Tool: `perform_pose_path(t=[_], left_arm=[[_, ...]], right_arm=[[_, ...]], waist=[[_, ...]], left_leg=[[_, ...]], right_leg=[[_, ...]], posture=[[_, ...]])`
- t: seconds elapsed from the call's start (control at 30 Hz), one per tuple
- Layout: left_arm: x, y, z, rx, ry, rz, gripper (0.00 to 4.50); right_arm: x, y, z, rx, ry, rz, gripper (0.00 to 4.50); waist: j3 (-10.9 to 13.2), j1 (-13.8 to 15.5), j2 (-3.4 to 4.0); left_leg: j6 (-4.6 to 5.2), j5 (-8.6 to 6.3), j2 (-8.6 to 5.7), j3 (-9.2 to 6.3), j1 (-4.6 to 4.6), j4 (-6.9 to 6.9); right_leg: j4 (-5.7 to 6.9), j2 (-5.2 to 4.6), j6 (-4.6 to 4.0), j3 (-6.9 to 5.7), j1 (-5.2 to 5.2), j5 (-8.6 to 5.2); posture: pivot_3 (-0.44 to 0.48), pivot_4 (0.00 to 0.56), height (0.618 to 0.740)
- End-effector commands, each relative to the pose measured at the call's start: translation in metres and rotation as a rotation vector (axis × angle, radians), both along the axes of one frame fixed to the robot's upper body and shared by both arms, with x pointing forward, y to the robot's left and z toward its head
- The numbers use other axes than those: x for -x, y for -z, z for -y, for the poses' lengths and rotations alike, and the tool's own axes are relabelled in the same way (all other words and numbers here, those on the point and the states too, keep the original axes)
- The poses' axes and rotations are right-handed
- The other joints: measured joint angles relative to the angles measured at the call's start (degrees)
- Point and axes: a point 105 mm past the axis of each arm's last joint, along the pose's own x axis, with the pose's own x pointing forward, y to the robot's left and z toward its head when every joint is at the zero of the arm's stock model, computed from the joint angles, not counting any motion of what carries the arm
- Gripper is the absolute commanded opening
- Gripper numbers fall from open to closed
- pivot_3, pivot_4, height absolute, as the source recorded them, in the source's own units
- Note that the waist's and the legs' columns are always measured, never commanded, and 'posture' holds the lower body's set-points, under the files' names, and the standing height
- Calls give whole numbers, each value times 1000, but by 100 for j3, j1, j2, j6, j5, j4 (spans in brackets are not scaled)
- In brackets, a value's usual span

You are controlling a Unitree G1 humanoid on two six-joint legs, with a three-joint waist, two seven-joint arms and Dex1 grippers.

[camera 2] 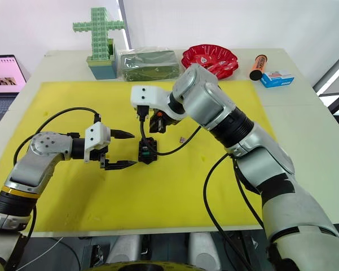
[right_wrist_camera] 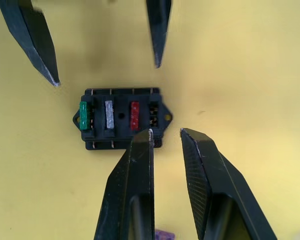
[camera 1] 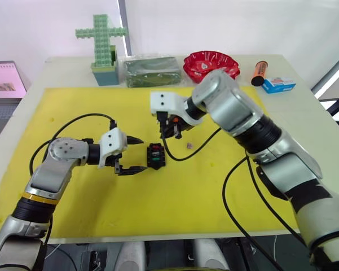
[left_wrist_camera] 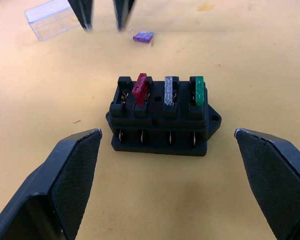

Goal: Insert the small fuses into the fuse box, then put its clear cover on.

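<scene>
Now the left gripper [camera 1: 136,153] has its two black fingers spread wide with nothing between them, and it hangs just beside the fuse box [camera 1: 155,156], at about 9 o'clock from it. In the left wrist view the two padded fingers [left_wrist_camera: 72,175] stand on both sides of the box, well apart from its walls.

The right gripper [right_wrist_camera: 165,134] is above the box with a small gap between its fingers, and they hold nothing. In the right wrist view its tips come just over the near edge of the box, by the red fuse and the empty slot.

The fuse box lies flat on the yellow mat [camera 1: 101,203], near the middle. Three small fuses sit in its top row: a red fuse [left_wrist_camera: 140,88], which leans a little to one side, a grey fuse [left_wrist_camera: 168,90] and a green fuse [left_wrist_camera: 198,91], both upright. One slot at the end, next to the red one, is empty. A purple fuse [left_wrist_camera: 143,37] lies loose on the mat, at about 2 o'clock from the box in the head view, near but not touching. The clear cover [left_wrist_camera: 52,20] lies on the mat too, beyond the box in the left wrist view, apart from the purple fuse.

At the far edge of the table, at 12 o'clock, stand a green block cross [camera 1: 102,48], a dark green packet [camera 1: 151,70], a red bowl [camera 1: 211,64], an orange tube [camera 1: 259,72] and a small blue box [camera 1: 278,85].
</scene>
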Motion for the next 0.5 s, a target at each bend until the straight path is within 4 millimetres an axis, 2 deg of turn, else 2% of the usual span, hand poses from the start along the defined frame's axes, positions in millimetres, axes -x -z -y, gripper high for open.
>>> perform_pose_path(t=[0.03, 0.13, 0.27, 0.37, 0.4, 0.5], left_arm=[[-3, -11, -2, 9, -1, 40, 4500], [-4, -12, -5, 1, 1, 37, 4500], [-4, -14, -6, -6, 6, 35, 4500], [-5, -17, -7, -8, 1, 39, 4500], [-6, -16, -8, -15, -4, 41, 4500], [-6, -19, -11, -14, -14, 44, 4500]], right_arm=[[9, -24, -5, -219, -49, 78, 971], [18, -19, -1, -296, -121, 112, 971], [14, -8, 7, -377, -65, 95, 971], [13, 6, 12, -415, -39, 67, 363], [14, 10, 12, -433, -35, 53, 22], [9, 13, 9, -475, -2, 48, 22]], waist=[[-1, 2, -1], [0, 15, -1], [0, 9, -2], [0, 8, -2], [0, 11, -2], [0, 2, -2]], left_leg=[[0, 0, 1, -2, 0, -1], [0, 0, -1, 0, 0, 0], [0, 0, -1, 0, 0, 2], [0, 0, -1, 0, 0, 1], [0, 0, -1, -1, 0, 1], [0, 0, -1, 0, 0, 1]], right_leg=[[-1, 1, 0, -1, 1, 0], [-2, -2, 0, -1, 3, 0], [-1, -2, 1, -1, 4, 0], [-1, -2, 0, -1, 3, 0], [-2, -1, 0, -1, 3, 0], [-1, -2, 0, 0, 3, 0]], posture=[[0, 150, 740], [0, 150, 740], [0, 150, 740], [0, 150, 740], [0, 150, 740], [0, 150, 740]])
